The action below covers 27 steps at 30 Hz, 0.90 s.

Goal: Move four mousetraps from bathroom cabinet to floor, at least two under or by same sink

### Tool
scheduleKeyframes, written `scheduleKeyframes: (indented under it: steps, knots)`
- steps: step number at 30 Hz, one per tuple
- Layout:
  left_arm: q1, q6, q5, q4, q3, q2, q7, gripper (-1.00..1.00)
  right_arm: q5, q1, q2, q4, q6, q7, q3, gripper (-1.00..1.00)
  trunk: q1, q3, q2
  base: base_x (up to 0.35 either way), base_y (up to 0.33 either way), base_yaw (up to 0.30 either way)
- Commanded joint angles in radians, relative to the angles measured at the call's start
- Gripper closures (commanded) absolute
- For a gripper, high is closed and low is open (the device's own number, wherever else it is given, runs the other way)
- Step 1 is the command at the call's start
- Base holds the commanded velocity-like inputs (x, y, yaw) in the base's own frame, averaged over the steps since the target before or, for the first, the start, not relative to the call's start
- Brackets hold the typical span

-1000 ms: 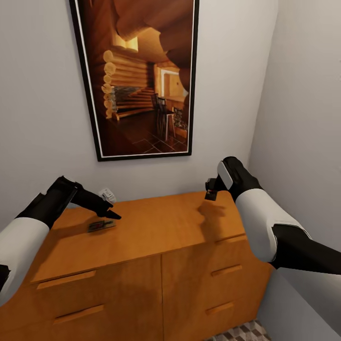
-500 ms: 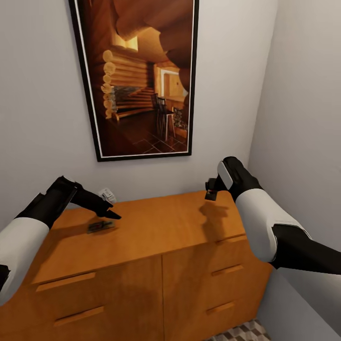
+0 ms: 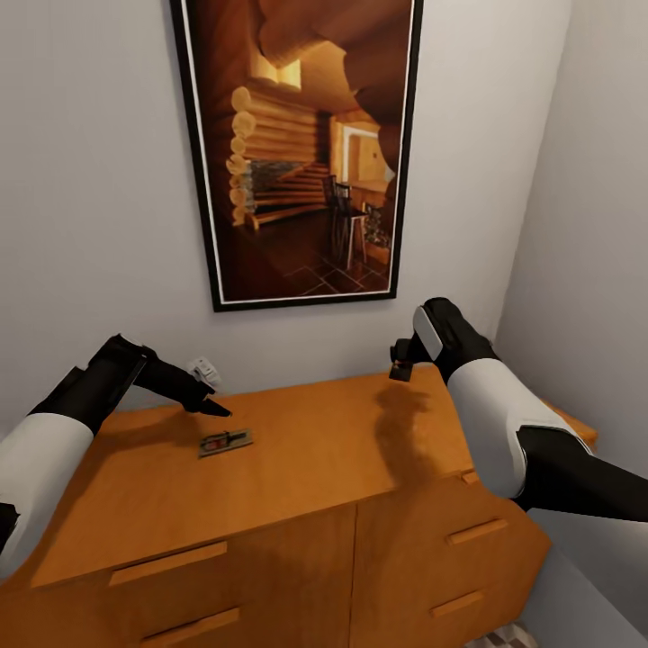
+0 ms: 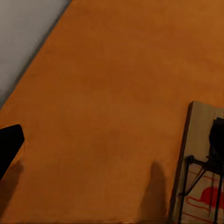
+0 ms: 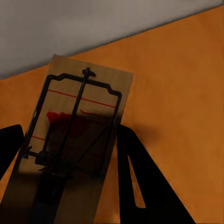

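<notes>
One mousetrap is lying flat on the cabinet surface toward its left back edge, long axis along that edge, just beside and below the left gripper, whose finger spread I cannot tell. The right gripper fingers are holding a second mousetrap above the right back corner.

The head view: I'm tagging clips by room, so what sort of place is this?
Likely a narrow corner of a home; the room type isn't certain. A wooden cabinet with drawers stands against pale walls, a large framed picture of a log interior hangs above it, and a mousetrap lies on top.
</notes>
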Motion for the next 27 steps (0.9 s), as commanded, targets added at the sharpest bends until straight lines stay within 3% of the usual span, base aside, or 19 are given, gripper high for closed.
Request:
scheduleKeyframes:
  steps: [1, 8, 19, 27]
  knots:
    - [-0.001, 0.010, -0.002, -0.002, -0.002, 0.001, -0.005, -1.00, -0.004, -0.001, 0.001, -0.001, 0.002, -0.007, -0.006, 1.00, 0.000, -0.001, -0.001, 0.131, 0.201, 0.000]
    - [-0.001, 0.008, 0.003, -0.002, -0.003, 0.001, -0.011, -1.00, -0.003, -0.001, 0.001, -0.001, 0.002, -0.007, -0.006, 1.00, 0.000, -0.001, -0.001, 0.048, 0.070, -0.016]
    - [-0.001, 0.005, 0.004, -0.002, -0.006, 0.001, -0.016, -1.00, -0.004, -0.001, 0.000, -0.001, 0.002, -0.007, -0.006, 1.00, 0.000, 0.003, -0.001, 0.005, 0.007, -0.182]
    - [-0.001, 0.004, 0.004, -0.002, -0.007, 0.001, -0.017, -1.00, -0.004, -0.001, -0.001, 0.001, 0.002, -0.008, -0.006, 1.00, 0.000, 0.004, -0.001, 0.000, 0.000, -0.038]
